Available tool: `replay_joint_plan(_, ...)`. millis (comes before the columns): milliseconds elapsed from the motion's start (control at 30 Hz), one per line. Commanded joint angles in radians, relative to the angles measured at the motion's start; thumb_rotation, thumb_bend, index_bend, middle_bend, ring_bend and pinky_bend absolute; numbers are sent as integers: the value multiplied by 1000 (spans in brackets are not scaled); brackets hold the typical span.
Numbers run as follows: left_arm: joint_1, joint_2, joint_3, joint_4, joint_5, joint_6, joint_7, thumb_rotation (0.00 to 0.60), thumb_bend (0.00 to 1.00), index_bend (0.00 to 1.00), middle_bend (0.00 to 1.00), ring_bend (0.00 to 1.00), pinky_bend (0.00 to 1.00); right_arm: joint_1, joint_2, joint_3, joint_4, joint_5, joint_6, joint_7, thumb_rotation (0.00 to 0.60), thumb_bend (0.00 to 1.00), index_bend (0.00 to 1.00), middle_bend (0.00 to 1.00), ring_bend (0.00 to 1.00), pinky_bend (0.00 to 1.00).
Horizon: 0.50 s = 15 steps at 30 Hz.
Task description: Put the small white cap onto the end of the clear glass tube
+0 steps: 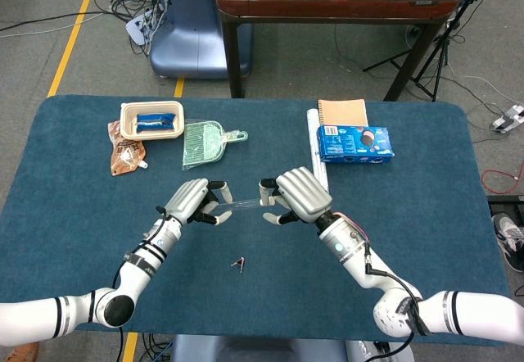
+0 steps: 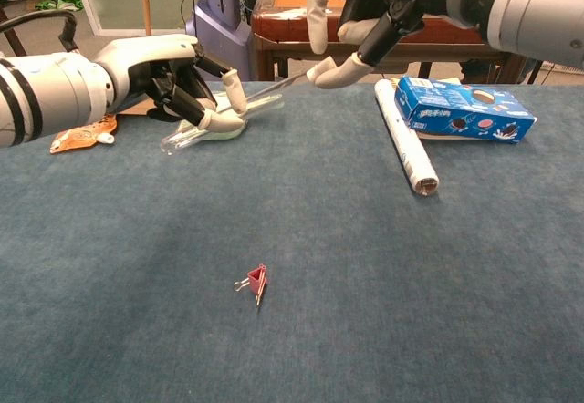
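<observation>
The clear glass tube (image 2: 233,113) hangs above the blue table, slanting up to the right in the chest view, and shows faintly in the head view (image 1: 242,205) between both hands. My left hand (image 2: 173,79) (image 1: 192,201) grips the tube's left part, with the closed end sticking out to the left. My right hand (image 2: 374,15) (image 1: 299,194) meets the tube's right end with its thumb and fingers. The small white cap (image 2: 313,74) sits there at the tube's mouth, hard to tell apart from the pale fingertips.
A red binder clip (image 2: 256,282) lies on the table in front of the hands. To the right are a white roll (image 2: 406,148), a blue cookie box (image 2: 464,109) and a notebook (image 1: 342,110). At the back left are a green dustpan (image 1: 205,142), a tray (image 1: 151,131) and a brown packet (image 1: 125,157).
</observation>
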Motion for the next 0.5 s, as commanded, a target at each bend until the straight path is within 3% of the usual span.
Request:
replay_joint_plan(33,3,2,8,1,9,1,1,600,262,618,1000,1000,954,-5,-1,-3,-3,-6,7,2,600,1,469,991,1000,1000)
replay_joint_plan(300,8,-13,62,57,66,16,53,600,262,623,1000,1000,955,-54,47,-13,-39,-51,65,18,600,0,425,989,1000,1000)
replay_joint_plan(500,4,-76,125,170,112,28,138,600,262,623,1000,1000,955,-119,96,-45,-59,-87,116,41,600,0,420,989,1000,1000)
